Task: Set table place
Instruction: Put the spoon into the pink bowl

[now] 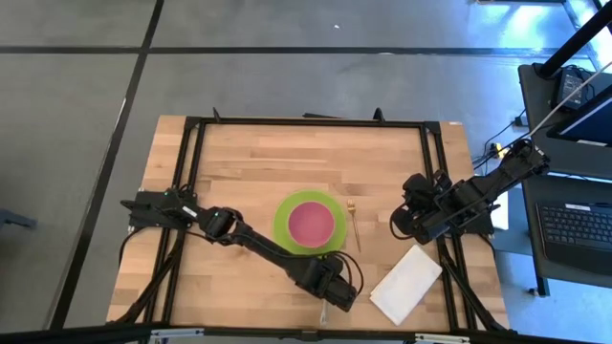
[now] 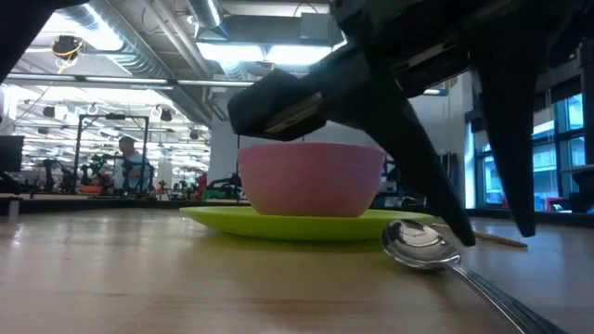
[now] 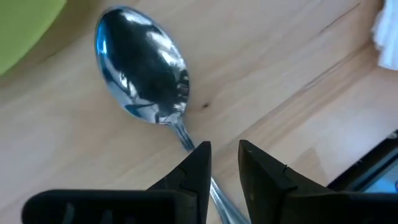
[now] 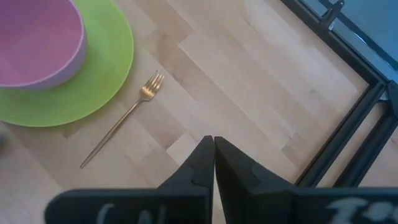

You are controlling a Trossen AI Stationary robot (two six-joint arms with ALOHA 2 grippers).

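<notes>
A silver spoon (image 3: 143, 74) lies flat on the wooden table (image 1: 239, 153) near its front edge, bowl toward the plate; it also shows in the low view (image 2: 418, 246). My left gripper (image 3: 225, 158) is low over the spoon's handle, just behind the bowl. Its fingers are a narrow gap apart, and the handle runs under the gap. A pink bowl (image 1: 309, 223) stands in a green plate (image 1: 283, 227) at mid-table. A gold fork (image 4: 124, 118) lies to the plate's right. My right gripper (image 4: 214, 140) is shut and empty, above the table to the right of the fork.
A white napkin (image 1: 406, 284) lies at the front right, next to the spoon. The black rail frame (image 1: 435, 172) runs along the table's edges. People and equipment show in the room behind the table (image 2: 125, 162).
</notes>
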